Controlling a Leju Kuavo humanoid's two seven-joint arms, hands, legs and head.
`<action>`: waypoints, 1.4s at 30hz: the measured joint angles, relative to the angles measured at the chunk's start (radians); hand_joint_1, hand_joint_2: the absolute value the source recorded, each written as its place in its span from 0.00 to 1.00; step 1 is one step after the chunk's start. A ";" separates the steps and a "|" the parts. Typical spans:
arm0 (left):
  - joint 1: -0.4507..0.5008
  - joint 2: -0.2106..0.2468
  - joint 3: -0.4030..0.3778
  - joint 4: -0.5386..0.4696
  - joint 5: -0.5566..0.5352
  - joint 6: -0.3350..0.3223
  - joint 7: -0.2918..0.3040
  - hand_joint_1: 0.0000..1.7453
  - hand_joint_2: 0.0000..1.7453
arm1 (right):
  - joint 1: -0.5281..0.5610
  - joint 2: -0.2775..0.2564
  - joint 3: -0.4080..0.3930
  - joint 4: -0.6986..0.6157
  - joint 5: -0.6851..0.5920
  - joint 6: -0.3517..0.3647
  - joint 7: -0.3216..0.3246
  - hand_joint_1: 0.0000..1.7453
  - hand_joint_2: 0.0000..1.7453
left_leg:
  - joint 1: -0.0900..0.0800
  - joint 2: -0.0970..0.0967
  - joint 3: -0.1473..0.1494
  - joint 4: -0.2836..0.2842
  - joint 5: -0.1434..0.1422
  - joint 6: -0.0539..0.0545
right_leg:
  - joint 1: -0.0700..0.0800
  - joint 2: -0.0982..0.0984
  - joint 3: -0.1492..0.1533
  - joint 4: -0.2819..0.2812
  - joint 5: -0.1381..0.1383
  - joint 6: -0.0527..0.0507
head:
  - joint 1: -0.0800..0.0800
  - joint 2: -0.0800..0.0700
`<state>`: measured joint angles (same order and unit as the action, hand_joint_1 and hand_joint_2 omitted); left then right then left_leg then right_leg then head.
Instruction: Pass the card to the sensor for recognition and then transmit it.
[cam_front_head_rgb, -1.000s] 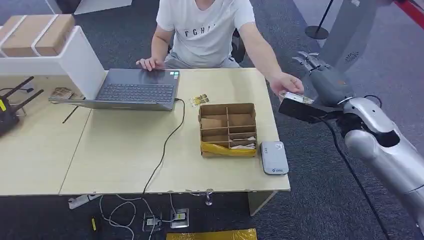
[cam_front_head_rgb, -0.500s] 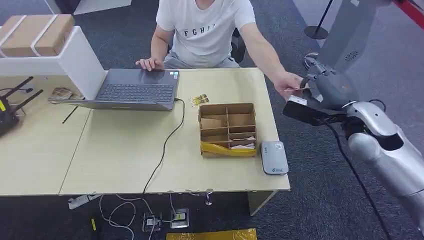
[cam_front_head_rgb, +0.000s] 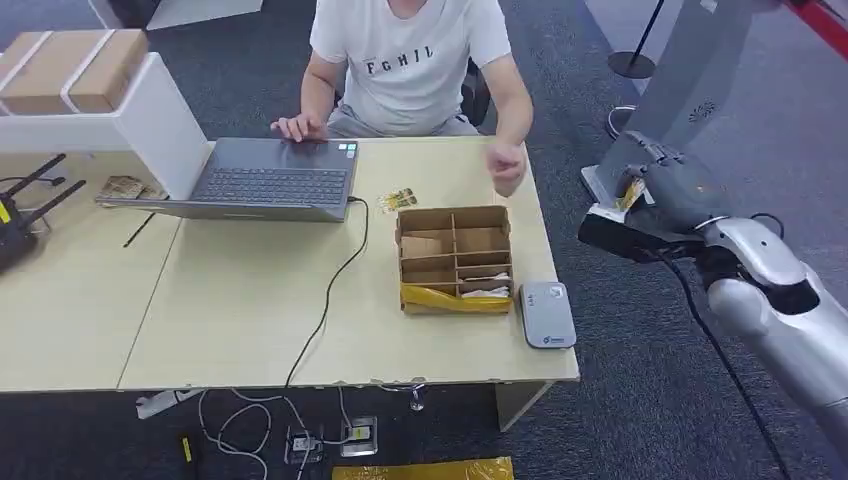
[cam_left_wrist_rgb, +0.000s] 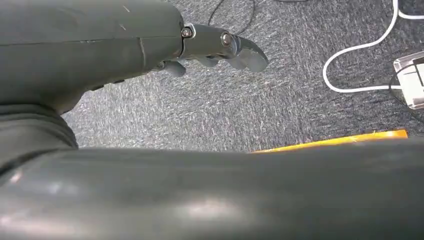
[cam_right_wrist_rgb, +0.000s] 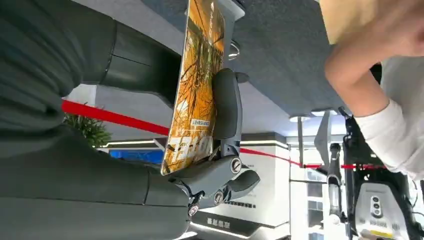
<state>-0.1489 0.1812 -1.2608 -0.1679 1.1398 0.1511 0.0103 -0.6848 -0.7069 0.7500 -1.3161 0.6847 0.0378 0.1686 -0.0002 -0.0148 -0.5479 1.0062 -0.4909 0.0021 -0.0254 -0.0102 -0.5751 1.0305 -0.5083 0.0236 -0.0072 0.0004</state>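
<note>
My right hand (cam_front_head_rgb: 668, 190) hangs off the table's right side, over the dark carpet, and pinches an orange-yellow card (cam_front_head_rgb: 630, 191) between thumb and fingers. In the right wrist view the card (cam_right_wrist_rgb: 195, 85) stands on edge, with the thumb on one side and the fingers (cam_right_wrist_rgb: 226, 107) on the other. The grey card sensor (cam_front_head_rgb: 547, 314) lies flat near the table's front right corner, to the left of and nearer than this hand. A person's hand (cam_front_head_rgb: 507, 165) hovers over the table's back right, apart from the card. My left hand (cam_left_wrist_rgb: 220, 45) hangs over the floor, holding nothing.
A cardboard divider box (cam_front_head_rgb: 455, 258) sits just left of the sensor. Behind it lie loose cards (cam_front_head_rgb: 398, 200), an open laptop (cam_front_head_rgb: 275, 178) with a black cable, and a seated person. A router (cam_front_head_rgb: 20, 215) and a white shelf (cam_front_head_rgb: 150, 120) stand at the left.
The person has let go of the card and drawn the hand back over the table. My right hand now holds the card alone and has shifted slightly right.
</note>
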 joint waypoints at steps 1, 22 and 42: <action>0.000 0.000 -0.001 0.000 -0.003 0.000 0.000 0.00 0.00 | 0.009 0.000 0.000 0.000 0.000 -0.002 -0.001 1.00 1.00 | 0.000 0.000 0.000 0.000 0.000 0.000 | 0.000 0.000 0.000 0.000 0.000 0.000 | 0.000 0.000; -0.002 0.005 -0.024 0.000 -0.011 0.003 -0.013 0.00 0.00 | 0.148 0.109 0.060 0.094 -0.057 -0.136 -0.049 1.00 1.00 | 0.000 0.000 -0.001 0.000 0.000 0.000 | 0.000 0.000 0.000 0.000 0.000 0.000 | 0.000 0.000; -0.002 0.018 -0.027 0.000 0.009 0.008 0.011 0.00 0.00 | 0.169 0.257 0.069 0.325 -0.039 -0.194 -0.110 1.00 1.00 | 0.000 0.000 -0.001 0.000 0.000 -0.001 | 0.000 0.000 0.000 0.000 0.000 0.000 | 0.000 0.000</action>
<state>-0.1506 0.1995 -1.2875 -0.1679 1.1486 0.1591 0.0214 -0.5160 -0.4498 0.8186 -0.9907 0.6455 -0.1560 0.0588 0.0000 -0.0147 -0.5486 1.0059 -0.4913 0.0016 -0.0253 -0.0100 -0.5756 1.0306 -0.5083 0.0235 -0.0072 0.0004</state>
